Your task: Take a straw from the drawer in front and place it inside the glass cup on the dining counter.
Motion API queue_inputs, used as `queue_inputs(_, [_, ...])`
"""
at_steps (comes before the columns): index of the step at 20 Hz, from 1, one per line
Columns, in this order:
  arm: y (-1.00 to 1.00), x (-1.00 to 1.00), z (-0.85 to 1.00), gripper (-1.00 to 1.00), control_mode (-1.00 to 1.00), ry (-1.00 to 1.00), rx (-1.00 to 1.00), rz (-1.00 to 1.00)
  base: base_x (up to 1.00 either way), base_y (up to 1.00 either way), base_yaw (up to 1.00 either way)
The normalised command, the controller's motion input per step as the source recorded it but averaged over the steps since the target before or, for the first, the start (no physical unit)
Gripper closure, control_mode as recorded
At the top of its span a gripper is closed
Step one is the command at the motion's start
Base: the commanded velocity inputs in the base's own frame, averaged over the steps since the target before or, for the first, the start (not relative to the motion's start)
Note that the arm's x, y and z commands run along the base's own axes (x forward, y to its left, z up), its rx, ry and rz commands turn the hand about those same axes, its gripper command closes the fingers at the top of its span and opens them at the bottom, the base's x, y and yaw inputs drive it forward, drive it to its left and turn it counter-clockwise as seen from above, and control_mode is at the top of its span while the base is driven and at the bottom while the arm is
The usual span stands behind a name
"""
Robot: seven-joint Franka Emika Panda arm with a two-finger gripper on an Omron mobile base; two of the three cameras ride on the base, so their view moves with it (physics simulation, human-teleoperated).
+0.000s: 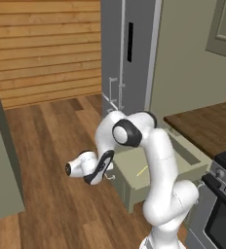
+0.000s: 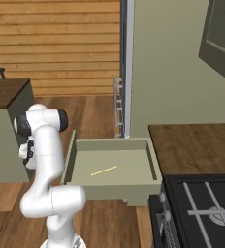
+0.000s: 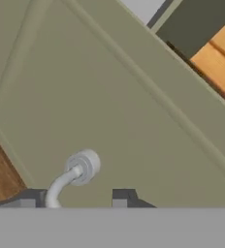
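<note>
The drawer (image 2: 115,190) stands pulled out, and the thin yellow straw (image 2: 104,170) lies flat on its pale floor, slightly slanted. In the left base view the straw (image 1: 142,171) shows just past my forearm. My gripper (image 1: 108,176) sits low against the drawer's sage-green front (image 3: 109,111). It is open, its two dark fingertips (image 3: 121,196) spread wide on either side of the small silver handle (image 3: 80,167), holding nothing. The dining counter (image 2: 5,92) with its dark wood top stands to the left. The glass cup is out of view.
The grey fridge (image 1: 129,53) with its long handles rises behind the drawer. A short wood top (image 2: 197,143) and a black stove (image 2: 206,208) lie to the right. Bare wood floor (image 1: 56,146) spreads between the drawer and the dining counter.
</note>
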Motion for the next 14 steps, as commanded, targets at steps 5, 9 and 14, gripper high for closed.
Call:
queue_inputs(5, [0.69,-0.46,1.0,-1.0,-1.0,-0.28,0.09,-0.06,0.0,0.0,0.0])
queue_inputs(9, [0.26,-0.36,1.0,-1.0,-1.0,-0.29,0.28,-0.11,0.0,0.0,0.0])
queue_inputs(14, [-0.01,-0.01,1.0,-1.0,-1.0,-0.09,0.28,-0.13,0.0,0.0,0.0])
